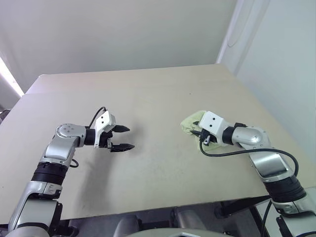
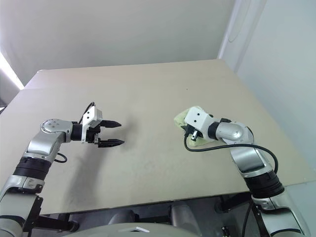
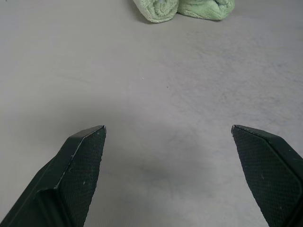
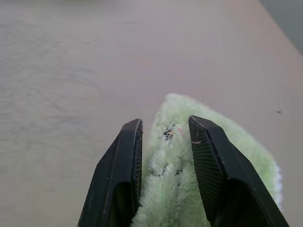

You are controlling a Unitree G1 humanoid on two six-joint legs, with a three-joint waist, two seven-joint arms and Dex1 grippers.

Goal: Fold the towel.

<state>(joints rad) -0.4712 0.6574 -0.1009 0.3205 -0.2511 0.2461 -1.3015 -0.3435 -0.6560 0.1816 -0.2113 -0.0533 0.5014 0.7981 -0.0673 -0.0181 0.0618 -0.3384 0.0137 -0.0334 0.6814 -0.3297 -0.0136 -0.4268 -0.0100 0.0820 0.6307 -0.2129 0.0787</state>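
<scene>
On the left side of the desk (image 1: 158,94) the left gripper (image 1: 123,138) hovers above the bare surface, pointing toward the right, its two black fingers (image 3: 80,165) spread wide and grasping nothing; well apart from it, on the right side of the desk, lies the towel (image 1: 190,122), a light yellow-green bundle of terry cloth, bunched up; the right gripper (image 4: 164,135) is at the towel, its fingers (image 4: 210,161) clenched on a fold of the pile that fills the narrow gap between them.
</scene>
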